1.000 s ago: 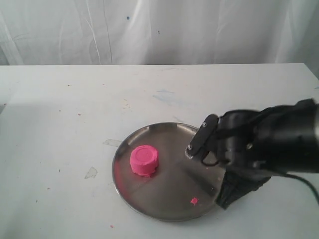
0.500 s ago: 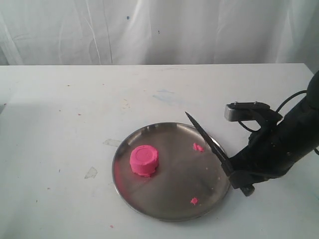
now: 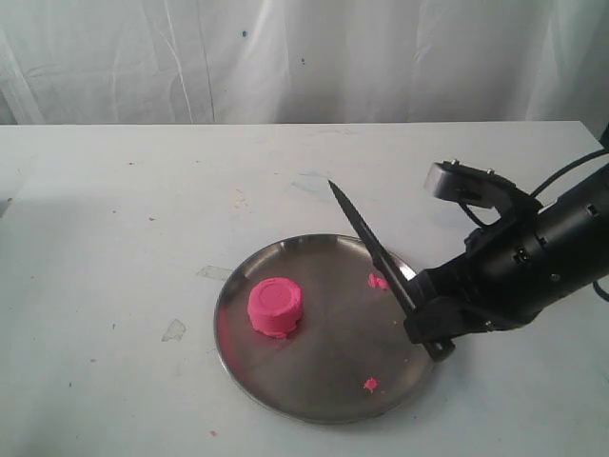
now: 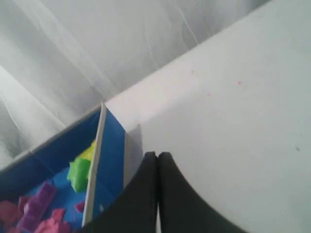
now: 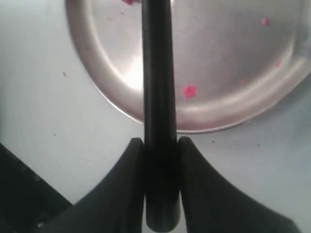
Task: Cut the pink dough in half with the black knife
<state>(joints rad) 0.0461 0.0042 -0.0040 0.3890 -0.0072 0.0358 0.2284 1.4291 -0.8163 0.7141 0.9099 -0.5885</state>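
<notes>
The pink dough [image 3: 276,307] is a whole round puck with a ringed top, standing on the left part of the steel plate [image 3: 314,395]. My right gripper [image 3: 424,333] is shut on the handle of the black knife [image 3: 366,243], which slants up over the plate's right rim, tip toward the back left. In the right wrist view the knife [image 5: 158,73] runs out between the fingers [image 5: 127,179] over the plate's rim [image 5: 92,73]. The blade is well apart from the dough. My left gripper [image 4: 157,155] is shut and empty, over bare table away from the plate.
Small pink crumbs [image 3: 378,282] lie on the plate and one [image 3: 370,385] near its front rim. A blue box [image 4: 112,160] with coloured dough pieces sits by the left gripper. White cloth hangs behind the table.
The right arm has lifted the knife off the plate's right side and swung its tip higher and toward the back left. The dough and plate have not moved.
</notes>
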